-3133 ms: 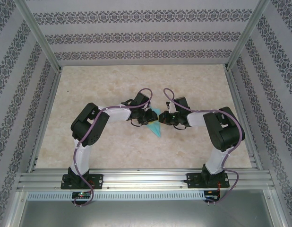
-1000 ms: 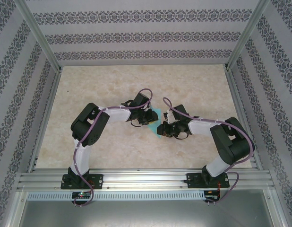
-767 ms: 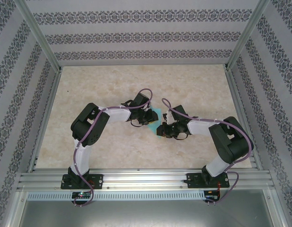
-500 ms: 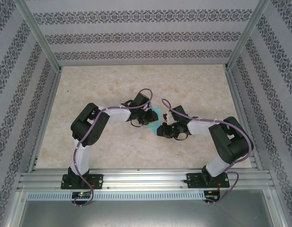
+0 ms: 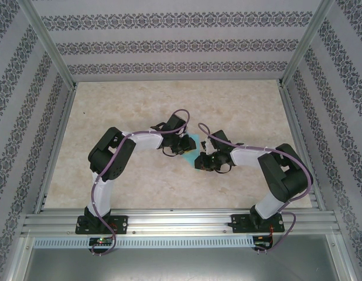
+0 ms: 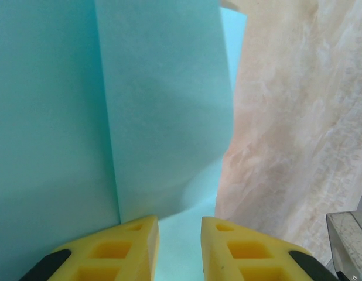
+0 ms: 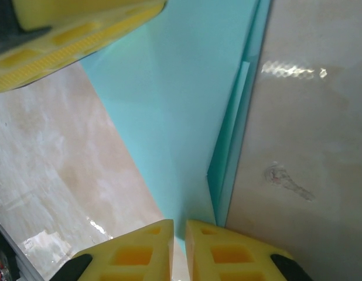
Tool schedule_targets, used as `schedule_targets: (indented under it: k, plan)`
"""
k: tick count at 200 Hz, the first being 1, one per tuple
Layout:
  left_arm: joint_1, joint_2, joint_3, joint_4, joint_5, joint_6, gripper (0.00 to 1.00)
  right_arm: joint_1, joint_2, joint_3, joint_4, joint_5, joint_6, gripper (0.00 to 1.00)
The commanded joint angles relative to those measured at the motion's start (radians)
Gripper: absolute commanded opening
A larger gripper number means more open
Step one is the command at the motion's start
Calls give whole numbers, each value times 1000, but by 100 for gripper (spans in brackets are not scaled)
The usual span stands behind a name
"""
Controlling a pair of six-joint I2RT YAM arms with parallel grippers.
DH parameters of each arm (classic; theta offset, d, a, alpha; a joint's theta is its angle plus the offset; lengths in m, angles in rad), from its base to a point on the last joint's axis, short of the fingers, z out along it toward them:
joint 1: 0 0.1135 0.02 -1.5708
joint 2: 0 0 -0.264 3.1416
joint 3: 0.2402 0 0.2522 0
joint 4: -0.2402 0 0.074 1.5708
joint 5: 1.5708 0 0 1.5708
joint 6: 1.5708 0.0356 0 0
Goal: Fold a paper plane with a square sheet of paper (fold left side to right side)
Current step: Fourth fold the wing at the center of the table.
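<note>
Turquoise paper plane (image 7: pixel 181 117), layered creased flaps; left gripper pinching paper, right gripper narrowly parted at narrow end.

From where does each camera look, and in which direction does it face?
Top external: above and behind the bases, looking down on the table; left arm and right arm show.
Left wrist: close over the turquoise paper, looking past the left gripper.
Right wrist: low over the paper, looking past the right gripper.
Shared: both wrist views hold the paper; right wrist also catches a left finger.
</note>
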Motion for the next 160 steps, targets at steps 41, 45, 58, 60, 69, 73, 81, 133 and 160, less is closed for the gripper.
schedule_targets:
  k: [41, 45, 58, 60, 69, 73, 81, 133, 160]
  plan:
    - [74, 71, 125, -110, -64, 87, 28, 38, 58, -56, -122, 56, 7, 11]
    - [77, 74, 131, -110, -64, 89, 28, 40, 58, -56, -120, 58, 8, 10]
    - [86, 85, 151, -106, -61, 93, 28, 42, 61, -56, -120, 55, 10, 10]
    - [88, 87, 154, -106, -60, 94, 28, 42, 63, -56, -120, 55, 11, 10]
    - [94, 98, 171, -104, -57, 99, 28, 43, 64, -56, -120, 58, 11, 10]
    - [95, 102, 177, -107, -56, 102, 28, 43, 66, -56, -120, 57, 11, 10]
    - [102, 112, 192, -112, -58, 103, 28, 44, 68, -56, -120, 57, 13, 10]
    - [154, 162, 246, -137, -59, 126, 28, 46, 58, -58, -123, 58, 13, 10]
    - [181, 162, 269, -168, -76, 158, 28, 46, 54, -58, -122, 53, 13, 10]
